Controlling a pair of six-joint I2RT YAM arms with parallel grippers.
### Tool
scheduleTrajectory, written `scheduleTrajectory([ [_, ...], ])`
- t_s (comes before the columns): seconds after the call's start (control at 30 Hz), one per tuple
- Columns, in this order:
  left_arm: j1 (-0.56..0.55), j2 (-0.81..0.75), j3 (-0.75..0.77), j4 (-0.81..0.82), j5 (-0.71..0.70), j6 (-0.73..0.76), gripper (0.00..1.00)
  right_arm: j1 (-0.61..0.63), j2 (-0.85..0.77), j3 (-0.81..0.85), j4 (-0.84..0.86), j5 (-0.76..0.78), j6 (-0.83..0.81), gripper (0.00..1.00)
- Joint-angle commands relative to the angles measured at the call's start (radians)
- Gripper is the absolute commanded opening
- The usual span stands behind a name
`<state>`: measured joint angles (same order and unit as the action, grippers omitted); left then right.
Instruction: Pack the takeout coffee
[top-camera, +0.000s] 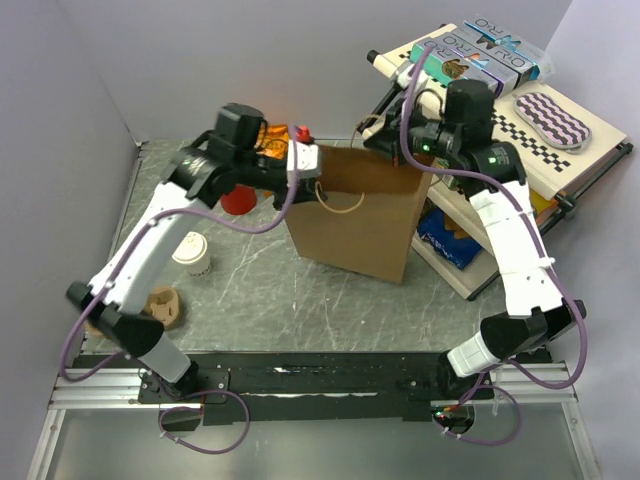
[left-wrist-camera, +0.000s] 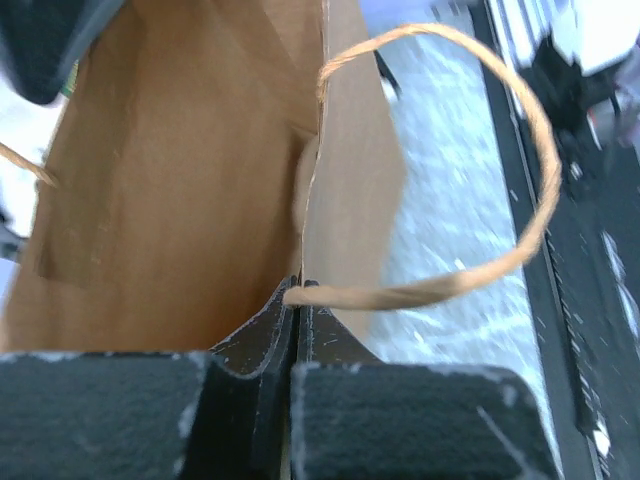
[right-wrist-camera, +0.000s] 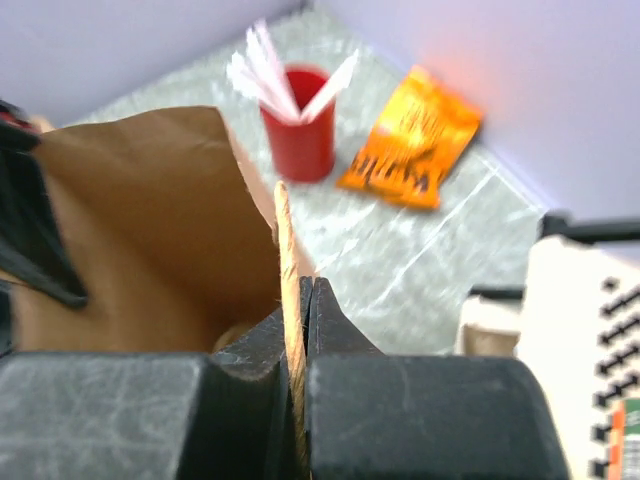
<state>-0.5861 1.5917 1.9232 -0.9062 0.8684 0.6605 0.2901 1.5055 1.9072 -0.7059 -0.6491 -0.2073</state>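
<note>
Bag: rim clamped by left gripper and right gripper; may be torn if pulled apart too hard.

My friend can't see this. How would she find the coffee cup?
Start at the big brown paper bag mid-table and look left. The small white paper cup with a domed lid stands beside the left arm. It is all white, unlike the red cup of sticks behind it and the brown pulp tray nearer.

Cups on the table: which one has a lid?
The small white paper cup, capped with a white lid; the red cup stands open, holding white sticks.
</note>
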Motion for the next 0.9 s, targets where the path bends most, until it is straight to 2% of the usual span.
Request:
scheduleTrajectory([
  [0.0,-0.003,-0.076,0.037,0.184,0.006,-0.111,0.01,-0.005,0.001,0.123,0.026,-0.017,-0.018,0.0],
  [0.1,-0.003,-0.046,0.109,0.13,0.009,-0.108,0.01,-0.005,0.036,0.191,0.003,-0.021,-0.02,0.0],
  [0.23,-0.003,-0.039,0.119,0.116,0.001,-0.102,0.01,-0.005,0.05,0.193,0.013,-0.032,-0.011,0.0],
  [0.47,-0.029,-0.087,-0.019,0.136,-0.072,-0.068,0.01,-0.006,-0.008,-0.002,0.032,-0.061,0.006,0.0],
  [0.5,-0.047,-0.091,-0.042,0.142,-0.095,-0.067,0.11,-0.005,-0.025,-0.064,0.034,-0.061,0.008,0.0],
  [0.53,-0.057,-0.099,-0.073,0.159,-0.112,-0.074,0.32,-0.005,-0.03,-0.095,0.036,-0.055,0.009,0.13],
  [0.57,-0.063,-0.117,-0.154,0.179,-0.129,-0.082,0.68,-0.005,-0.031,-0.124,0.026,-0.04,0.005,0.26],
  [0.63,-0.066,-0.134,-0.234,0.252,-0.138,-0.107,0.83,-0.017,-0.039,-0.187,0.025,-0.038,0.006,0.49],
  [0.67,-0.066,-0.148,-0.284,0.277,-0.137,-0.116,0.97,-0.022,-0.044,-0.2,0.034,-0.058,0.022,0.54],
  [0.7,-0.07,-0.153,-0.299,0.299,-0.135,-0.154,1.0,-0.031,-0.051,-0.197,0.034,-0.067,0.026,0.6],
  [0.77,-0.075,-0.165,-0.296,0.34,-0.134,-0.177,0.99,-0.034,-0.054,-0.172,0.026,-0.081,0.008,0.71],
  [0.87,-0.08,-0.151,-0.244,0.319,-0.115,-0.179,0.99,-0.042,-0.062,-0.125,-0.006,-0.096,-0.03,0.74],
])
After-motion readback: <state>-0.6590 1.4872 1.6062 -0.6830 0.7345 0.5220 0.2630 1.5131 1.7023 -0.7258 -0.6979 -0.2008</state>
